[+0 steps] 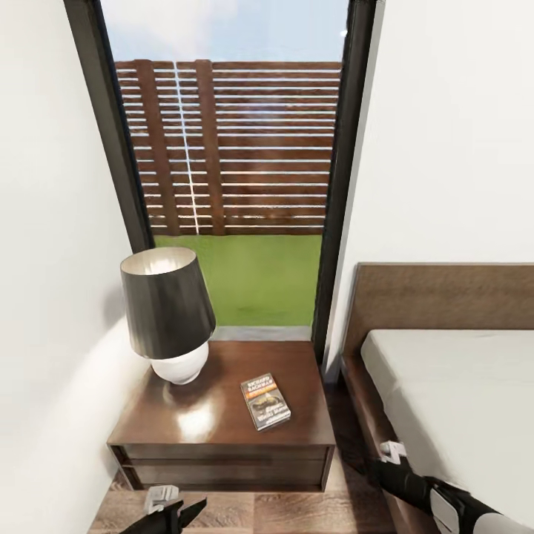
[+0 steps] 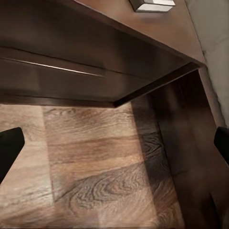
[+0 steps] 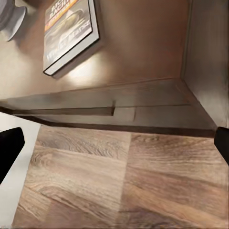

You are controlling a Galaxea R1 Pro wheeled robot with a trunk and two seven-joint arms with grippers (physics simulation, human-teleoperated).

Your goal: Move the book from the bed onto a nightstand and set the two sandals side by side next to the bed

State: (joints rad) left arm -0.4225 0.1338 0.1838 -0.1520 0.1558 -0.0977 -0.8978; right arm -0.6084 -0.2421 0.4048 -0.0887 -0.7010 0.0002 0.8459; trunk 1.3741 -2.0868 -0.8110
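Small thin paperback book with dark cover, orange strip and white lettering (image 1: 265,401) lying flat on the glossy top of the low dark brown wooden nightstand (image 1: 222,434), toward the front right corner, well apart from the dark-shaded lamp with white rounded base (image 1: 167,311) at the back left. Face up, square on the surface, clear of the edge: a stable resting spot, so the book half of the task judged complete. Same book seen from the right wrist camera (image 3: 70,32), close to the nightstand's front edge above the drawer fronts.

Left pincer (image 1: 172,513) low over the wood-plank floor (image 2: 95,176) just in front of the nightstand, dark fingertips wide apart at the edges of its wrist view, nothing between them. Right pincer (image 1: 391,454) beside the dark brown bed frame (image 1: 437,297), fingertips likewise spread and empty.

Pale grey mattress (image 1: 460,393) bare where visible. Tall dark-framed window (image 1: 230,148) behind the nightstand, slatted brown fence and grass beyond.

Both pincers free and lowered, sensibly placed for the remaining work: finding the blue sandals and setting them side by side next to the bed.
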